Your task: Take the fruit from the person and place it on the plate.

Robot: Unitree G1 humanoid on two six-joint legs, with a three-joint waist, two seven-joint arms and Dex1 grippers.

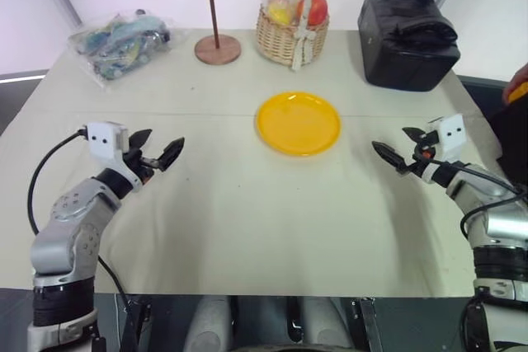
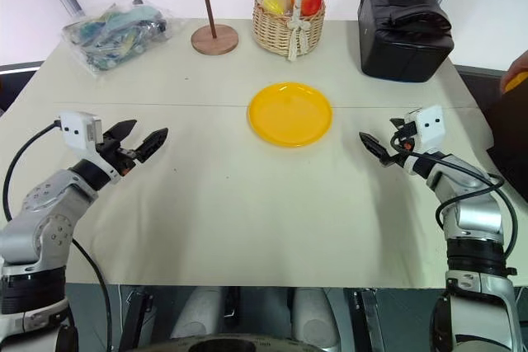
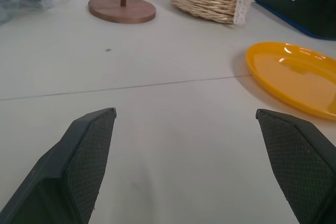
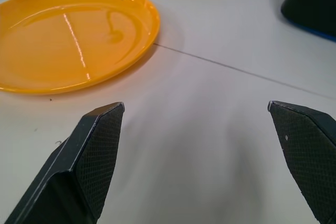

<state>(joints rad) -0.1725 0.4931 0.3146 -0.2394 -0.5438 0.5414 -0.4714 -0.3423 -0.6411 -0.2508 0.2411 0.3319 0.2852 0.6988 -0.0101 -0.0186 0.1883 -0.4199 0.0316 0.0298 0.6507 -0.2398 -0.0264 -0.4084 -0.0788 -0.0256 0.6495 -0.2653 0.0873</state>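
Both black two-fingered end effectors, left end effector (image 1: pixel 162 151) and right end effector (image 1: pixel 399 147), are held apart and empty over the pale counter (image 1: pixel 247 212). Only a yellow-orange fruit (image 1: pixel 517 92) sliver is seen at the counter's right edge, beneath the person's hand (image 1: pixel 517 78); a blind reach could miss it, leaving the round yellow plastic plate (image 1: pixel 298 124) bare.

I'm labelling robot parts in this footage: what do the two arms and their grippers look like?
Both arms are silver-grey metal with rounded joint housings and black bands lower down. Each wrist carries a white box camera with small dark dots. A black cable loops along each arm. The left gripper and right gripper each have two black, pointed fingers with finely textured inner pads.
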